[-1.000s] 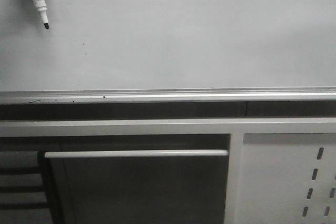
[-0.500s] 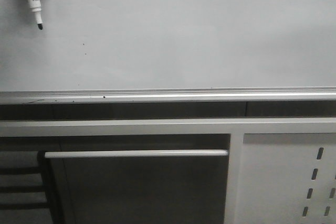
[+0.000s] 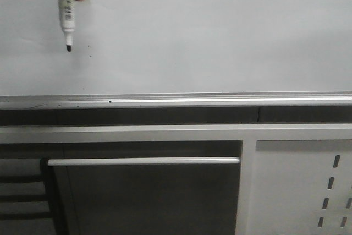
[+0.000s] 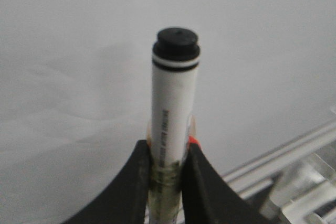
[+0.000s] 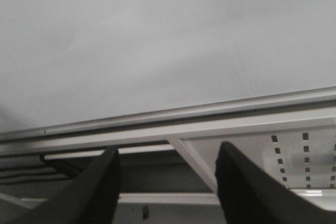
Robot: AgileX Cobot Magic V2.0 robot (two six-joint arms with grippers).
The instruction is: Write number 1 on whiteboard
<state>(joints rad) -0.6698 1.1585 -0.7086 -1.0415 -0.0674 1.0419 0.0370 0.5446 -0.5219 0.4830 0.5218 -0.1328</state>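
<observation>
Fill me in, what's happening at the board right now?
The left gripper is shut on a marker, tip pointing down over the upper left part of the whiteboard. No stroke of the number 1 shows on the board, only a few tiny specks. Whether the tip touches the surface cannot be told. The right gripper is open and holds nothing, near the board's lower rail.

My left gripper is clamped on a marker, both fingers pressed against its barrel; the marker points down at the whiteboard, near its upper left corner. My right gripper is spread wide, holding nothing, over the whiteboard's edge rail.
</observation>
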